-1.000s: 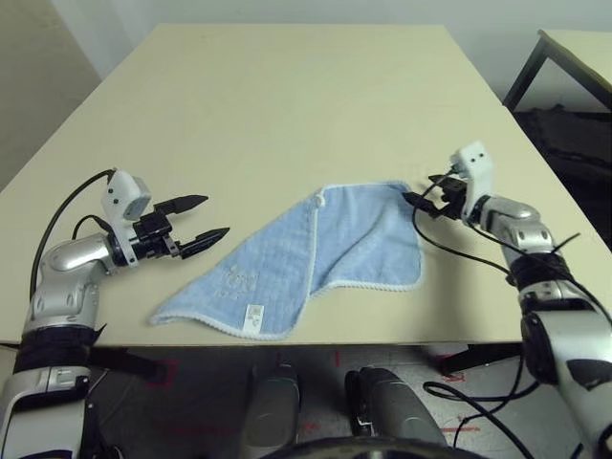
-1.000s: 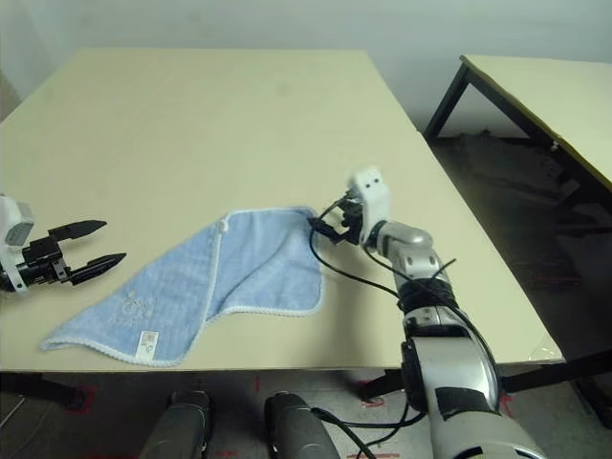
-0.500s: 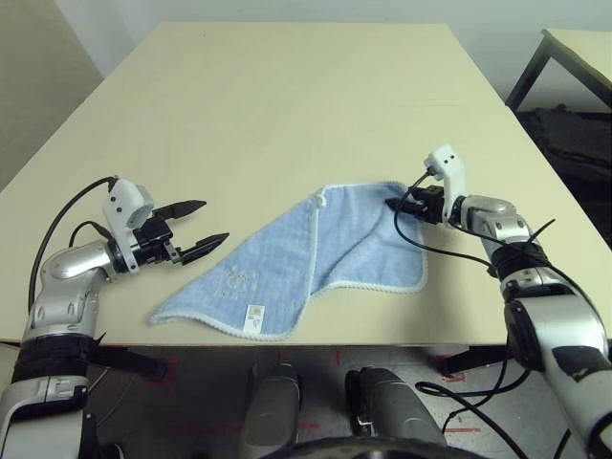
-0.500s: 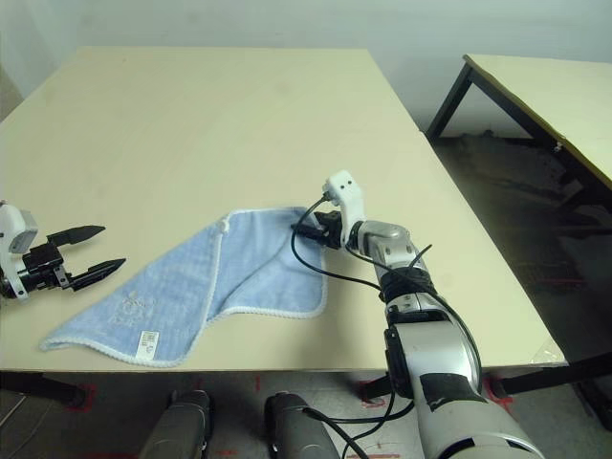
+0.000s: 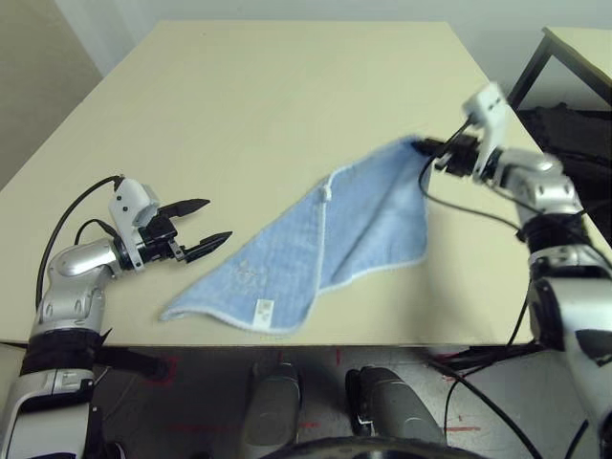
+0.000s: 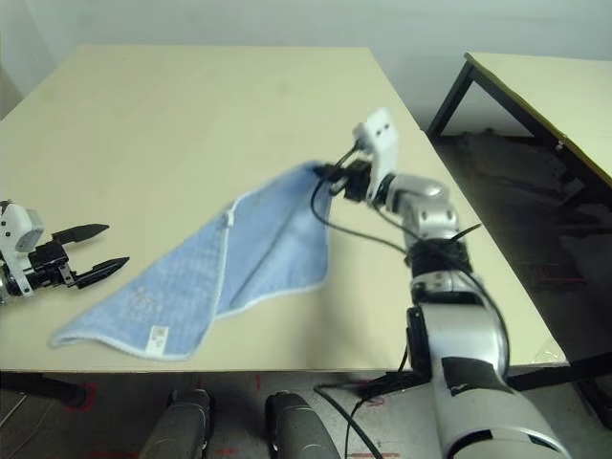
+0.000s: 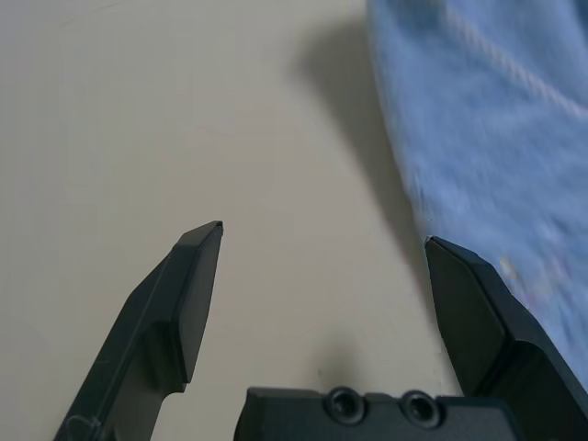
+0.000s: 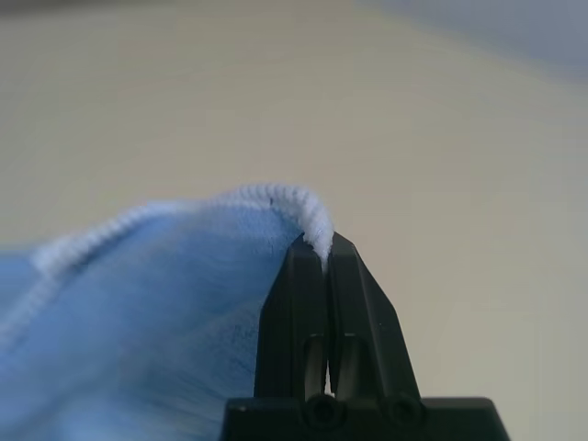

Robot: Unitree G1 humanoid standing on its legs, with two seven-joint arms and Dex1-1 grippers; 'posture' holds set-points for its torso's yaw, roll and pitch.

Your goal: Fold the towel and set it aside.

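Observation:
The light-blue towel (image 5: 316,239) with white edging lies partly on the cream table, its near end with a small white label (image 5: 258,308) by the front edge. My right gripper (image 5: 427,149) is shut on the towel's far right corner and holds it lifted above the table, so the cloth hangs down and to the left from it. In the right wrist view the white edging (image 8: 276,197) is pinched between the closed fingers (image 8: 317,276). My left gripper (image 5: 212,220) stands open just left of the towel, low over the table, with nothing between its fingers (image 7: 188,285).
The cream table (image 5: 287,86) stretches far behind the towel. A second table with black legs (image 6: 535,86) stands to the right, across a gap. The towel's near edge lies close to the table's front edge (image 5: 382,339).
My right gripper closed on the towel's far right corner and raised it up and back, pulling the cloth off the table there. The left gripper has stayed open in about the same place.

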